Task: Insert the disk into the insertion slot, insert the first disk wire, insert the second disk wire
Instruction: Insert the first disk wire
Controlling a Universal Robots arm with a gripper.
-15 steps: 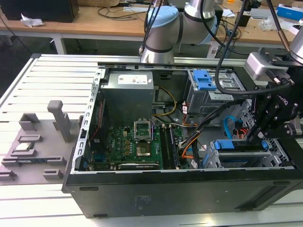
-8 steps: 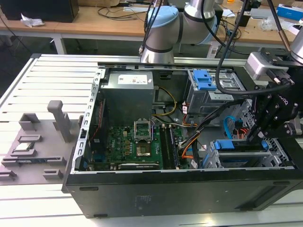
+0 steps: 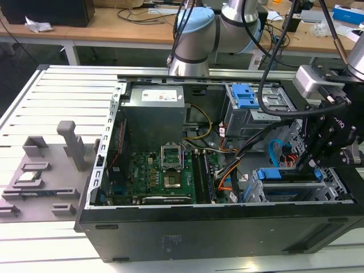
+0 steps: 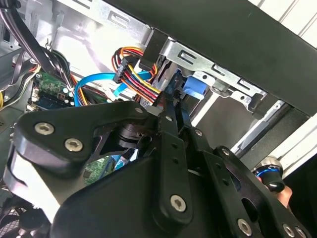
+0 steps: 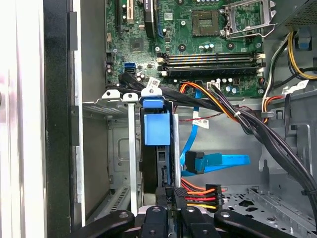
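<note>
First wrist view, nearest: the gripper [image 5: 171, 198] pinches narrowly on the first disk wire [image 5: 200, 197] at its plug, against the disk [image 5: 157, 128]. Only the disk's blue caddy end shows, seated in the insertion slot [image 5: 130, 148]. Beyond, the second disk wire [image 5: 223, 161] lies apart. In the exterior view the cage hides the fingertips.

Ext. view: high, off the arm, mid range, looks down into open PC case [image 3: 216, 227] on table [image 3: 62, 96]; insertion slot [image 3: 254, 189] at 4 o'clock. Both wrist views: v. close, sighting along end effector [image 5: 171, 194] toward that slot. All 3 share the disk [image 3: 270, 174]; wrist views also first disk wire [image 5: 198, 196].
</note>
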